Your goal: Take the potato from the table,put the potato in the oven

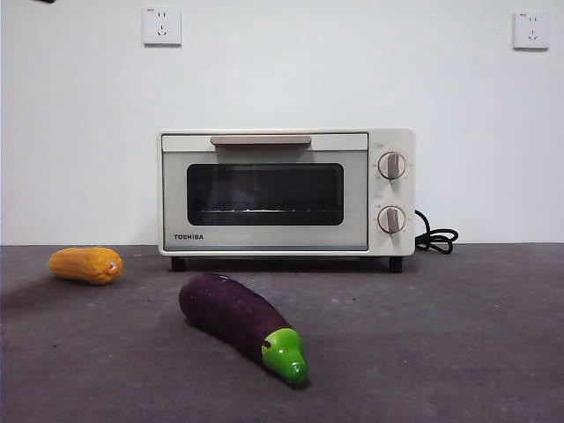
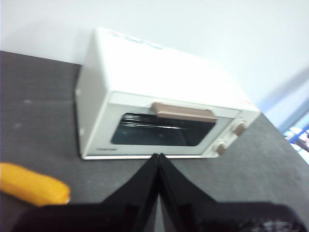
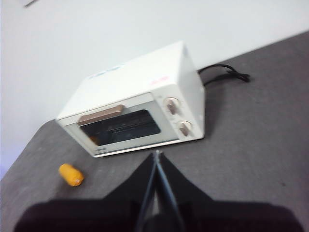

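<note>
Potato visible in every view; potato and eggplant (image 1: pixel 238 319) lie on table (image 1: pixel 458 352). Oven (image 1: pixel 286 192) door closed. Left gripper (image 2: pixel 157 156) and right gripper (image 3: pixel 157 154) hang back, jaws pressed together, empty. Nothing grasped yet; next means opening the door.

The table (image 1: pixel 493 352) is a flat dark grey, faintly mottled matte surface running back to a white wall. On it the cream-white oven (image 1: pixel 286 192) stands at the back on short black feet, its black cord (image 1: pixel 436 238) coiled just beside its knob side. A bumpy yellow-orange potato lies off its other side, and a purple eggplant (image 1: pixel 242 323) with a green tip lies nearest the front camera
</note>
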